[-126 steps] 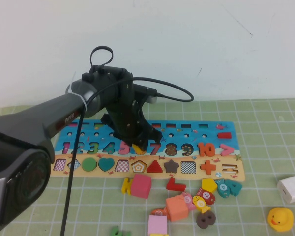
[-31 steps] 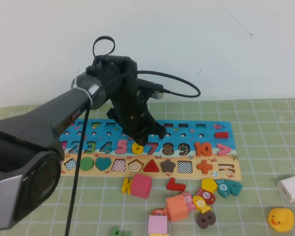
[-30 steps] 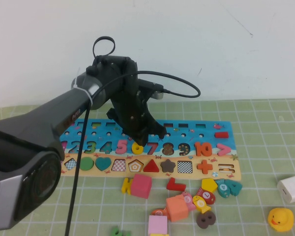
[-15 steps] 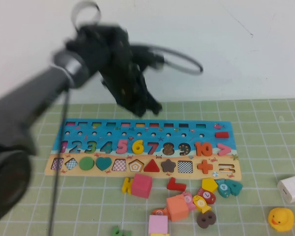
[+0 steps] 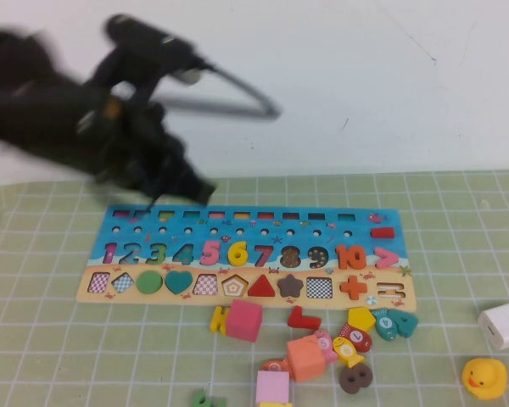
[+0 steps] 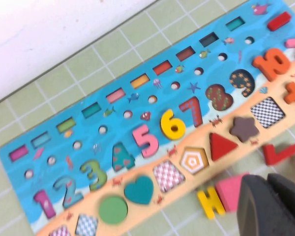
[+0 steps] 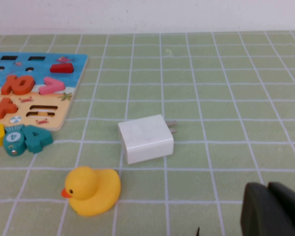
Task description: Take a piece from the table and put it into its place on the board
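Note:
The yellow numeral "6" (image 5: 237,253) lies flat in its place on the board (image 5: 399,219), between the pink 5 and the red 7. The left wrist view shows it seated the same way (image 6: 173,124) on the board (image 6: 91,135). My left gripper (image 5: 195,191) is blurred, raised above the board's far left part, shut and empty; its fingers (image 6: 258,206) touch. My right gripper (image 7: 273,211) is shut and empty, over the mat at the far right, well away from the board. It does not show in the high view.
Loose pieces lie in front of the board: a yellow H (image 5: 218,319), a pink cube (image 5: 244,320), a red L (image 5: 303,319), a salmon block (image 5: 305,358). A white charger (image 5: 502,325) and a yellow duck (image 5: 483,377) sit at the right front.
My left gripper has let go of the 6, leaving it in its slot, and has lifted and swung up and to the left, away from the board's middle.

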{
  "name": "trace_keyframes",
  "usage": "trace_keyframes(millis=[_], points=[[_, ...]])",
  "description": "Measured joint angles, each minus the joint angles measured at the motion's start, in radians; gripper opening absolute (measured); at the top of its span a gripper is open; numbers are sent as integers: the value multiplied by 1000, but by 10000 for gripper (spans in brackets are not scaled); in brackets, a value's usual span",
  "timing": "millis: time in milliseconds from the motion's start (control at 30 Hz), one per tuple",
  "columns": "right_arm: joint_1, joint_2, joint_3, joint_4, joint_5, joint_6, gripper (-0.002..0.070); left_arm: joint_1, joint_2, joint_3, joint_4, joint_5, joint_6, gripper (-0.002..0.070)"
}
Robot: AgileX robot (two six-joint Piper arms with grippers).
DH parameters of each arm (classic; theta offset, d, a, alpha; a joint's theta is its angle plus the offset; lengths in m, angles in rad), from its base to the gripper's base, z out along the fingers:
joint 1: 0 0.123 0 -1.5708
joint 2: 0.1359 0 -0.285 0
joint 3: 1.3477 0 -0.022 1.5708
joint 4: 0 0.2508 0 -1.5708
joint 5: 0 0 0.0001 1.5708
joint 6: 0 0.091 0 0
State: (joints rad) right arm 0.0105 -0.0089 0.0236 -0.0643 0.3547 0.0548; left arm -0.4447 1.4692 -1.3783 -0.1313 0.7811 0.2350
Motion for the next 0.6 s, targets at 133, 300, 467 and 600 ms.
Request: trace_keyframes(millis=[133,300,467,600], points=[[0,0,0,0,0,0,-1,0,-191,206,0,-91,-15,-1],[0,0,0,0,0,0,-1,0,-398,416,8,-140,-57,-1],[0,0,0,0,0,0,-1,0,-560,556,30,-151,-106,-1],[0,0,0,0,0,0,-1,0,-665,643,86,-151,-191,-1]])
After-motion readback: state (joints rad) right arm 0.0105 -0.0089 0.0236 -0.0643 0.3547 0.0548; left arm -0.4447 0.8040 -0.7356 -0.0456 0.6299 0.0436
